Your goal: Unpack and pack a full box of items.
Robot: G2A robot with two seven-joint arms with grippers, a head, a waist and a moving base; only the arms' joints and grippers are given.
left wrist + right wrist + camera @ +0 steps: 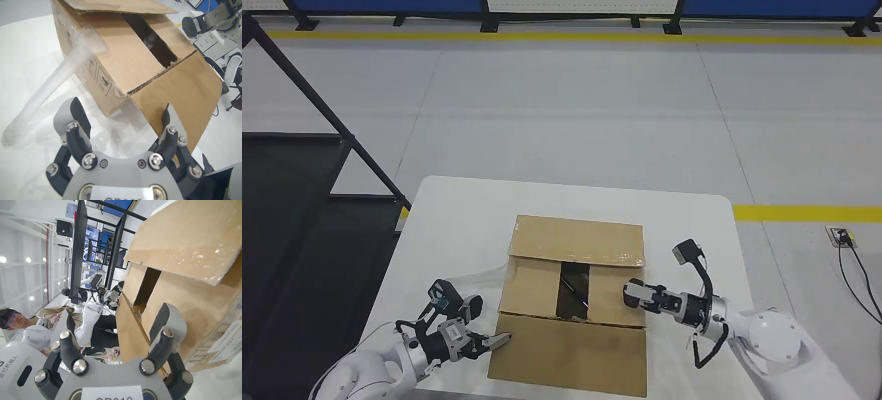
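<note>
A brown cardboard box (577, 240) stands in the middle of the white table (452, 230). Its top flaps are partly folded over, leaving a dark gap (575, 288) down the centre. My left gripper (502, 341) is at the left end of the near flap (179, 91). It is open (122, 115), one finger (167, 117) against that flap. A loose strip of clear tape (56, 75) hangs from the box's side down to the table. My right gripper (630, 295) is at the box's right side, open (117, 319), with nothing between its fingers. The left gripper (113, 294) is at the near flap's left end.
A black metal frame (302, 230) with dark panels stands off the table's left side. Bare tabletop lies left of, right of and behind the box. The table's front edge is close under both arms.
</note>
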